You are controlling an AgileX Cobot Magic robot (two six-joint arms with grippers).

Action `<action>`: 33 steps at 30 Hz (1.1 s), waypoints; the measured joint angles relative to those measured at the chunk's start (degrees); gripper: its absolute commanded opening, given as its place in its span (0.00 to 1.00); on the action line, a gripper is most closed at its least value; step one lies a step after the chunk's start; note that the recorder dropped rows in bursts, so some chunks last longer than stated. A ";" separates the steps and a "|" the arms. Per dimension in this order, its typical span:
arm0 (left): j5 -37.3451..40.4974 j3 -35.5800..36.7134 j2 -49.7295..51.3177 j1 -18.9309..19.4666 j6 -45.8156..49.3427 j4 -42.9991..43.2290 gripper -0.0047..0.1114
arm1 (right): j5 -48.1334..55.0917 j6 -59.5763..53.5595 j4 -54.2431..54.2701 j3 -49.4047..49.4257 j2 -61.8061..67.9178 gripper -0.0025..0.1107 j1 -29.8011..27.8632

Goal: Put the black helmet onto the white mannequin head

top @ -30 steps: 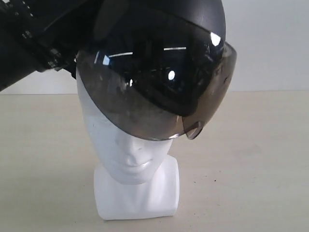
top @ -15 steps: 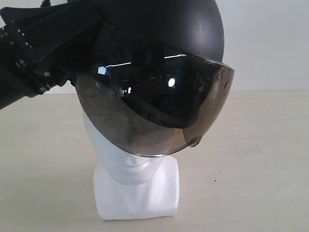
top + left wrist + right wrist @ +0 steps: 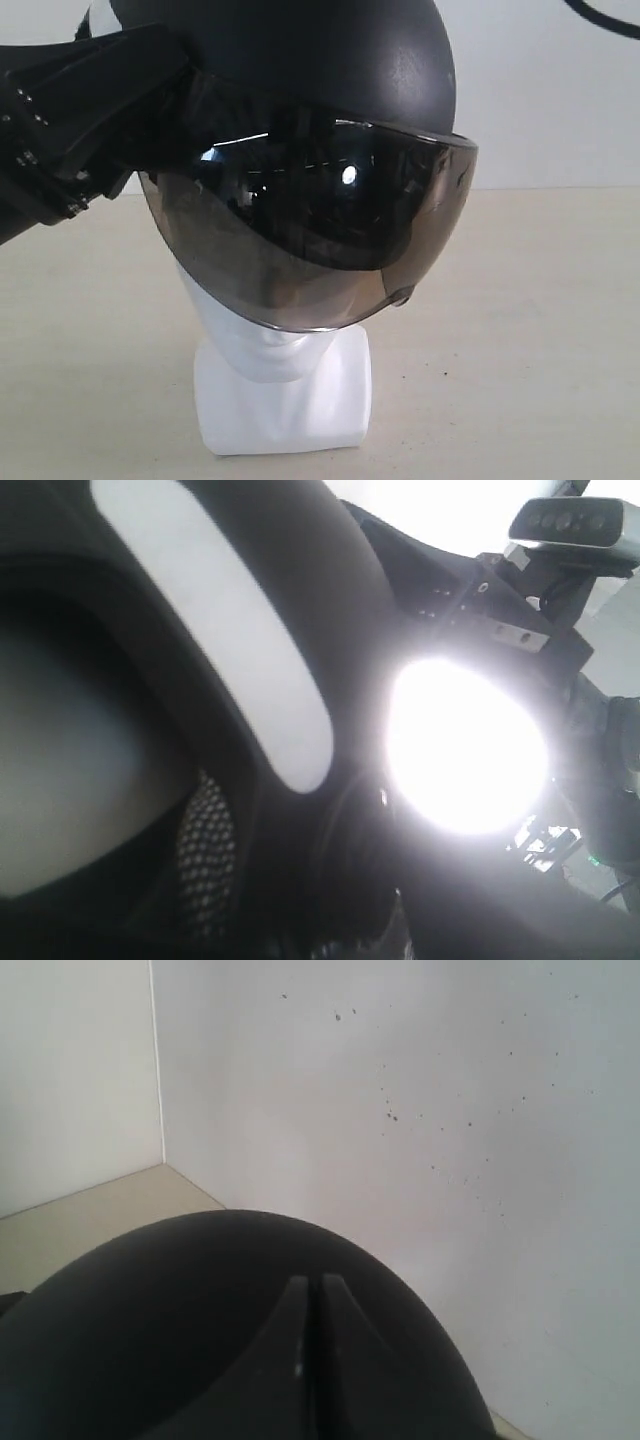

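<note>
The left arm [image 3: 60, 130] comes in from 9 o'clock in the exterior view, a black bulk that fills the upper left corner. The left gripper [image 3: 150, 100] meets the helmet [image 3: 330, 60] at the shell's 9 o'clock side. Its fingers merge with the dark shell there, so I cannot tell whether it grips or stands open. The left wrist view does not settle it. It shows only dark padded helmet edge close up, a patch of mesh lining [image 3: 208, 855], a pale band [image 3: 230, 650], strong glare and a grey camera bar [image 3: 572, 520] beyond.

In the middle, the helmet sits on top of the head [image 3: 275, 350], tipped a little, with its 9 o'clock side higher than its 3 o'clock side. The smoky visor [image 3: 300, 240] hangs down over the face and covers it to about the mouth. Below the visor's lower edge, at 6 o'clock, the white chin and neck show. The square base [image 3: 285, 410] stands on the beige table [image 3: 520, 330]. A white wall [image 3: 550, 100] runs behind.

At 1 o'clock, in the top right corner, a black cable [image 3: 605, 22] loops into the frame.

The right gripper [image 3: 310, 1282] appears only in the right wrist view. Its two fingers are pressed together with a thin slit between them and nothing held. They lie just over the helmet's rounded black top. Whether they touch it I cannot tell.
</note>
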 measured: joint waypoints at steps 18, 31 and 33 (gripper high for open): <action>0.57 0.40 -0.09 0.00 2.37 -2.07 0.08 | -1.83 -0.31 0.55 -0.58 3.49 0.02 0.00; 0.70 0.54 -0.09 0.00 4.78 -2.50 0.08 | -1.45 -0.59 0.67 -0.71 3.62 0.02 0.00; 0.85 0.54 -0.13 0.00 4.78 -2.50 0.08 | -0.94 -0.59 0.67 -0.88 3.62 0.02 0.00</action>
